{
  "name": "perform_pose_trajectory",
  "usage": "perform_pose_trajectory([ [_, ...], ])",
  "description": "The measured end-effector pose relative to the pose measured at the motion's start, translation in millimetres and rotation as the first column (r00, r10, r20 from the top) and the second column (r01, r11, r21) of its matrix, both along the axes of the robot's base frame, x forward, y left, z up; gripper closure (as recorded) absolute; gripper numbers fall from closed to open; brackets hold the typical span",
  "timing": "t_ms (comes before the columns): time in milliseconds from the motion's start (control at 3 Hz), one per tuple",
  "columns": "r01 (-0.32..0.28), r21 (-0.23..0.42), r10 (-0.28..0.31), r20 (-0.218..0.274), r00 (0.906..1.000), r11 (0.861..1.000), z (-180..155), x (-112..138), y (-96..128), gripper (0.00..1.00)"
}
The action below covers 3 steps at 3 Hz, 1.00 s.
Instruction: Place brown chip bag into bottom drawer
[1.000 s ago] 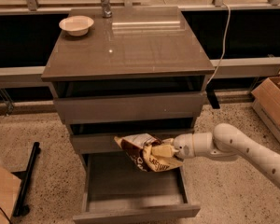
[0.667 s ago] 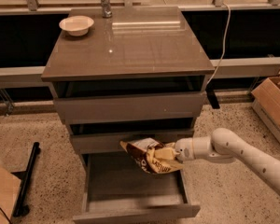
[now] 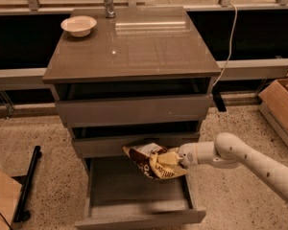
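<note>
Brown crinkly foil chip bag (image 3: 151, 164) with a yellow end hangs over the open grey-brown bottom drawer (image 3: 134, 189), clamped at one end by the tool (image 3: 176, 158).

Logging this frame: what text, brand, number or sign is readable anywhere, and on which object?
brown chip bag: dark lettering, too blurred to read; no brand can be made out.
bowl, cabinet, cardboard box: no text visible.
gripper, holding the bag's right end above the open bottom drawer: no marking visible.
</note>
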<state>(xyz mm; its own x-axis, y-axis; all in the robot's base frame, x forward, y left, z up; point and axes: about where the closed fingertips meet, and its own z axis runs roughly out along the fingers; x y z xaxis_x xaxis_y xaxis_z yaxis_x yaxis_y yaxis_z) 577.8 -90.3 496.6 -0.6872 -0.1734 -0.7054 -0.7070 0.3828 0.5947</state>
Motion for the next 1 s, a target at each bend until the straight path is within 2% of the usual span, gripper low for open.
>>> perform_pose_trajectory([
  [333,0.016,0.004,-0.015,-0.062,0.998,1.0,-31,-3,6,1.0],
  [667,0.028,-0.007,-0.028,-0.152,0.988,1.0,-75,-11,9,1.0],
  [1000,0.031,-0.032,-0.037,-0.236,0.9709,0.999,-120,-23,8,1.0],
])
